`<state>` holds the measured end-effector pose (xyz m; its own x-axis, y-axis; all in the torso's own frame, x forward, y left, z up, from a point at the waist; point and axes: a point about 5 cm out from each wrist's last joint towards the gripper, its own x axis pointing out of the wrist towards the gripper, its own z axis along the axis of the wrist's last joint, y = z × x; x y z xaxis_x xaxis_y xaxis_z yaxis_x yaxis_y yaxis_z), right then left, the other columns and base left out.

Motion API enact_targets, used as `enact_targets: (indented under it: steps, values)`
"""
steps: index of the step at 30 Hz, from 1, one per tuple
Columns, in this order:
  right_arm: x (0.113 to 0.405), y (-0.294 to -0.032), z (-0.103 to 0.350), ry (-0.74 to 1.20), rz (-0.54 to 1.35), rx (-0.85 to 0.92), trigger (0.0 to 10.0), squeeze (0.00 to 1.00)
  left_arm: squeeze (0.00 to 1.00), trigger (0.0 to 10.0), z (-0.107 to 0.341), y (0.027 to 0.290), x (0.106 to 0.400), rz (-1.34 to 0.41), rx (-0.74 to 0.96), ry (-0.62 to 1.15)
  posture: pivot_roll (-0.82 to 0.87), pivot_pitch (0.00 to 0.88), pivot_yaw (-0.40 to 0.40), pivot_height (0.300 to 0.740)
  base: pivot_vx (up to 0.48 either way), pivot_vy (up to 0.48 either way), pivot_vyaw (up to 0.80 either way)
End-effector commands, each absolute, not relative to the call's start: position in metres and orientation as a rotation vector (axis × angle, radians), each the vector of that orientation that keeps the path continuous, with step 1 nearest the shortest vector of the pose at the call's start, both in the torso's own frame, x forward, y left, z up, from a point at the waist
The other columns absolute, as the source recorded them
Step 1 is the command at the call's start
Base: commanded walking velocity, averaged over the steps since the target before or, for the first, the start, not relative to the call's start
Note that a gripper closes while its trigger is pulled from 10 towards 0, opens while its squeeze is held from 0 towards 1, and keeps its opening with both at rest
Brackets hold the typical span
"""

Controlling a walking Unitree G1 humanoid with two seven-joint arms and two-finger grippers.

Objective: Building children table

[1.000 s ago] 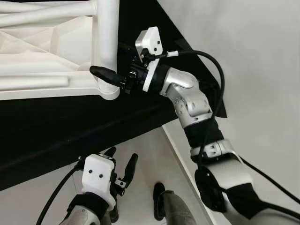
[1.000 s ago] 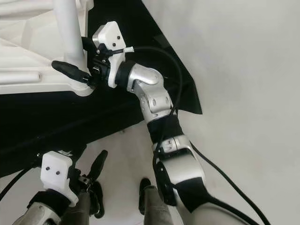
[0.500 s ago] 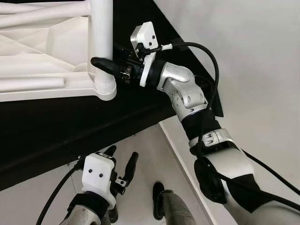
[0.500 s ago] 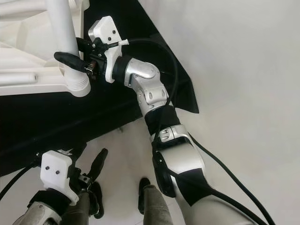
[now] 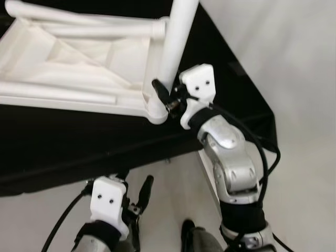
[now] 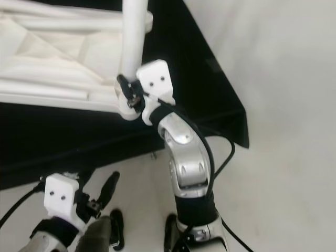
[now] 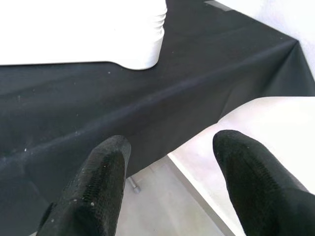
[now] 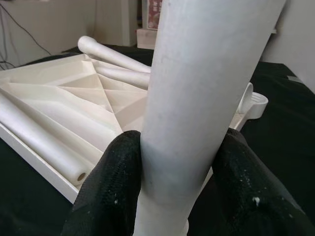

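Observation:
The white children's table top [image 5: 68, 58] lies upside down on a black cloth-covered surface. One white leg [image 5: 176, 37] stands upright in the corner socket [image 5: 156, 111] nearest me. My right gripper [image 5: 164, 96] is shut on this leg just above the socket. In the right wrist view its two black fingers [image 8: 113, 187] press on either side of the leg [image 8: 206, 98]. My left gripper [image 5: 136, 185] hangs low in front of the surface's edge, open and holding nothing. Its fingertips [image 7: 106, 162] are spread apart in the left wrist view.
Loose white legs [image 5: 58, 94] lie inside the upturned top, one along the near rim and others [image 5: 79, 16] at the far side. The black cloth [image 5: 79, 142] ends in a corner at the right [image 5: 268, 113]. Pale floor and my foot [image 5: 186, 231] are below.
The camera has shifted. My right wrist has swung round the leg from its right side to its near side, staying on it near the base. The left gripper has stayed low and open.

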<state>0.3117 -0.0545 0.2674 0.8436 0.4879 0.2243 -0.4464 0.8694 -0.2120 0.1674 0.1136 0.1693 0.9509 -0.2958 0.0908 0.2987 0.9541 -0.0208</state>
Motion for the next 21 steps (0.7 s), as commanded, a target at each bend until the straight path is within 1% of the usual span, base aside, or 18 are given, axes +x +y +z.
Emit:
enact_targets:
  steps: [1,3,6,7,8,9,10,11,12,13,14,15,18,19,20,21]
  values:
    - [0.33,-0.053,0.224,-0.048,0.394,-0.157,0.0,0.0,0.0,10.0,0.164,0.112,0.165,-0.316,-0.046,-0.059,0.02,0.34,-0.079,0.74,0.0,0.0,0.0]
    - [0.335,-0.043,0.231,-0.055,0.404,-0.137,0.0,0.0,0.0,10.0,0.165,0.112,0.165,-0.313,-0.045,-0.061,0.02,0.339,-0.08,0.74,0.0,0.0,0.0]
    - [0.336,-0.04,0.235,-0.06,0.408,-0.125,0.0,0.0,0.0,10.0,0.165,0.112,0.166,-0.312,-0.045,-0.063,0.02,0.339,-0.08,0.74,0.0,0.0,0.0]
    - [0.334,-0.037,0.238,-0.053,0.407,-0.128,8.4,0.0,0.0,10.0,0.165,0.112,0.166,-0.311,-0.046,-0.064,0.02,0.34,-0.079,0.74,0.0,0.0,0.0]
    - [0.332,-0.032,0.247,-0.096,0.47,-0.11,10.0,0.0,0.0,10.0,0.165,0.112,0.166,-0.311,-0.047,-0.065,0.02,0.341,-0.076,0.74,0.0,0.0,0.0]
    - [0.331,-0.029,0.253,-0.128,0.517,-0.099,10.0,0.0,0.0,10.0,0.166,0.112,0.166,-0.31,-0.047,-0.066,0.02,0.341,-0.076,0.74,0.0,0.0,0.0]
    - [0.331,-0.029,0.253,-0.128,0.517,-0.099,10.0,0.0,0.0,10.0,0.166,0.112,0.166,-0.31,-0.047,-0.066,0.02,0.341,-0.076,0.74,0.0,0.0,0.0]
    - [0.33,-0.024,0.261,-0.16,0.619,-0.045,10.0,1.0,0.0,10.0,0.166,0.112,0.166,-0.311,-0.048,-0.066,0.03,0.342,-0.078,0.74,0.0,0.0,0.0]
    - [0.331,-0.021,0.269,-0.208,0.695,-0.004,10.0,1.0,0.0,10.0,0.166,0.112,0.166,-0.313,-0.048,-0.067,0.03,0.343,-0.078,0.74,0.0,0.0,0.0]
    - [0.331,-0.021,0.269,-0.208,0.695,-0.004,10.0,1.0,0.0,10.0,0.166,0.112,0.166,-0.313,-0.048,-0.067,0.03,0.343,-0.078,0.74,0.0,0.0,0.0]
    - [0.331,-0.017,0.279,-0.261,0.812,0.036,10.0,1.0,0.0,10.0,0.166,0.111,0.166,-0.315,-0.049,-0.067,0.03,0.345,-0.078,0.74,0.0,0.0,0.0]
    - [0.332,-0.014,0.287,-0.301,0.889,0.06,10.0,1.0,0.0,10.0,0.166,0.111,0.166,-0.316,-0.049,-0.068,0.03,0.345,-0.078,0.74,0.0,0.0,0.0]
    - [0.335,-0.013,0.294,-0.346,0.942,0.039,10.0,1.0,0.0,10.0,0.166,0.11,0.167,-0.317,-0.05,-0.068,0.04,0.345,-0.081,0.74,0.0,0.0,0.0]
    - [0.338,-0.011,0.3,-0.383,1.011,0.003,10.0,0.17,0.0,10.0,0.167,0.11,0.167,-0.316,-0.049,-0.069,0.04,0.345,-0.083,0.74,0.0,0.0,0.0]
    - [0.34,-0.008,0.305,-0.41,1.097,-0.045,10.0,0.0,0.0,10.0,0.167,0.109,0.166,-0.314,-0.049,-0.07,0.05,0.347,-0.089,0.74,0.0,0.0,0.0]
    - [0.34,-0.008,0.305,-0.41,1.097,-0.045,10.0,0.0,0.0,10.0,0.167,0.109,0.166,-0.314,-0.049,-0.07,0.05,0.347,-0.089,0.74,0.0,0.0,0.0]
